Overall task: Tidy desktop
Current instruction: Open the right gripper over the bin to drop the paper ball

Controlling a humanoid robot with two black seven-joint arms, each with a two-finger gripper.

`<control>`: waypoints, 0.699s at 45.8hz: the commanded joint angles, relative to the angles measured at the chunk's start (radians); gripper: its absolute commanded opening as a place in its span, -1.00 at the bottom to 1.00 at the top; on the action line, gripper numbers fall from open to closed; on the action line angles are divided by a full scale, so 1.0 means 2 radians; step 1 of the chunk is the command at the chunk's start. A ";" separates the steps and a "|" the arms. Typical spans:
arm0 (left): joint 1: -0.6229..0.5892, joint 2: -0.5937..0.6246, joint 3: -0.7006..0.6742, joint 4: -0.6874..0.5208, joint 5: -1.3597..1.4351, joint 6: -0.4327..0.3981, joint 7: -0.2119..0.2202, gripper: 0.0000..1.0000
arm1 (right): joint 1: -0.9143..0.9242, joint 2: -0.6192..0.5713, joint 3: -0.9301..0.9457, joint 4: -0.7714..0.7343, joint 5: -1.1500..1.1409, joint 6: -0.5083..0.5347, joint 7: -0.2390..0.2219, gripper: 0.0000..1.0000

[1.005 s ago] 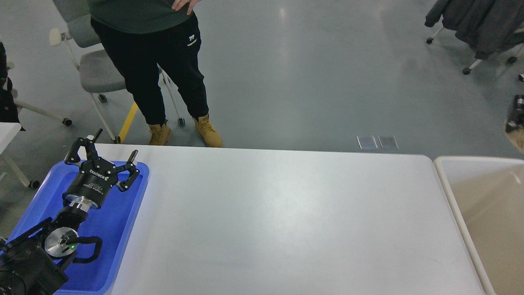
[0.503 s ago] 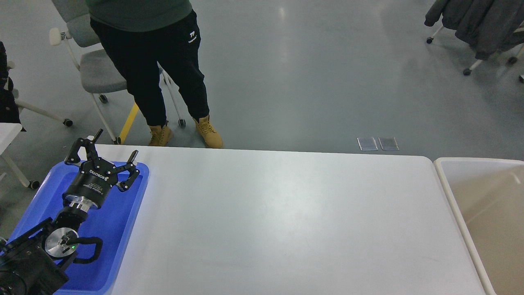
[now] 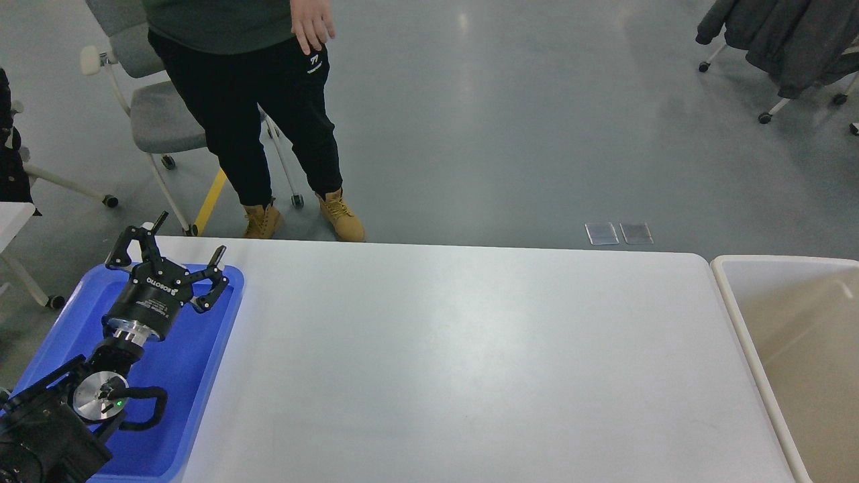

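The desktop (image 3: 456, 355) is a wide matte white tabletop with rounded corners, bare of loose items. My left gripper (image 3: 189, 236) is open and empty, its fingers spread, held above the far end of the blue tray (image 3: 178, 376) at the table's left edge. My right gripper is out of view.
A beige open bin (image 3: 798, 349) with a cream rim stands at the table's right end. A person in black trousers and tan boots (image 3: 268, 127) stands just beyond the table's far edge. Office chairs stand on the grey floor behind.
The dark object at the right edge one second ago has left the view. The person's hand has dropped beside their hip. My left arm has not moved.
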 commanded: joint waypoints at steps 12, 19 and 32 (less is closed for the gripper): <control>0.000 0.000 0.000 0.000 0.000 0.000 0.000 0.98 | -0.130 0.103 0.091 -0.115 0.011 -0.040 0.000 -1.00; 0.000 0.000 0.000 0.000 0.000 0.000 0.000 0.98 | -0.138 0.111 0.090 -0.115 0.010 -0.043 0.000 -1.00; 0.000 0.000 0.000 0.000 0.000 0.000 0.000 0.98 | -0.148 0.129 0.089 -0.115 0.010 -0.045 0.001 -1.00</control>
